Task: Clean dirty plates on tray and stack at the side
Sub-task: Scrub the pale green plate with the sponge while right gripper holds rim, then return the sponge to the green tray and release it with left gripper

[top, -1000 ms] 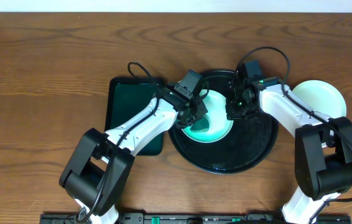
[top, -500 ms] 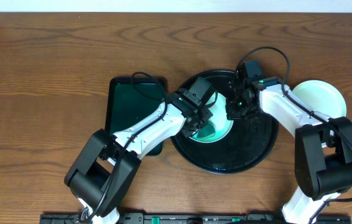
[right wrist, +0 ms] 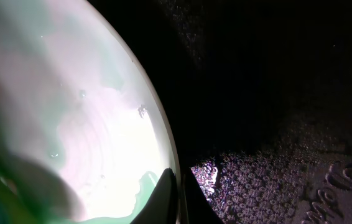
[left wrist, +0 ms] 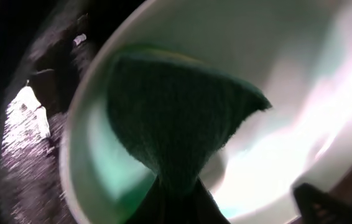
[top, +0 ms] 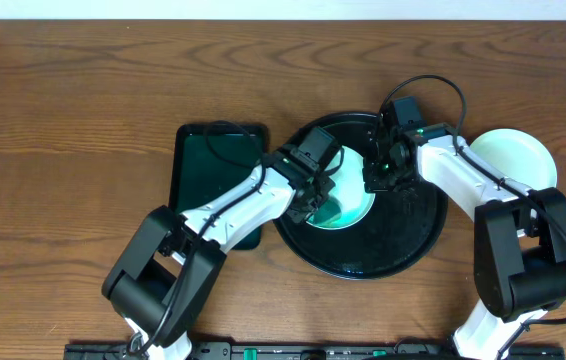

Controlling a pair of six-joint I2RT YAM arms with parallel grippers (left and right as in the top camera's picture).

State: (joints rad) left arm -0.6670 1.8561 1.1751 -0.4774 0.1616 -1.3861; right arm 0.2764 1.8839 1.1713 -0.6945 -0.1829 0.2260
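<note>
One plate lies on the counter right of the tray; the second plate, in the tray, is mid-wipe, left pincer pinching a cloth, right pincer pinching its rim.

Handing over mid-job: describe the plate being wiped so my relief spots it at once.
Find the large round glossy black tray at the middle of the wooden table. The small pale mint round plate lies on its left half. Unlike the other pale plate, off the tray to the right, it has a dark green cloth pressed into it.
</note>
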